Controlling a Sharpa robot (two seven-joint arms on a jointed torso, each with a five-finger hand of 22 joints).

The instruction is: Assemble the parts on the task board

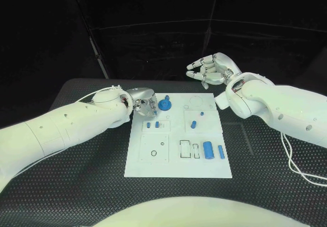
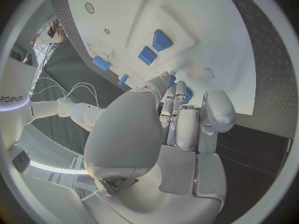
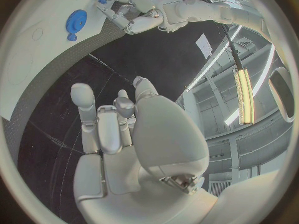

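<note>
Task board [image 1: 178, 165] lay mid-table, assembly looked barely begun. Right hand [image 1: 212, 70] hung raised off the far edge, well apart from the board, fingers loosely curled, holding nothing. Left hand [image 1: 144, 103] sat at the board's far left corner, fingertips just beside the blue gear [image 1: 166, 103]; grip on it couldn't be told. Two blue cylinders [image 1: 214, 151] lay loose near the right edge, small blue pieces [image 1: 152, 125] mid-board. Most slots looked unfilled.

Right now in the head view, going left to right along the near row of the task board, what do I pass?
Small black ring → black rectangular outlines → wide blue block → slim blue cylinder, all on the task board.
</note>
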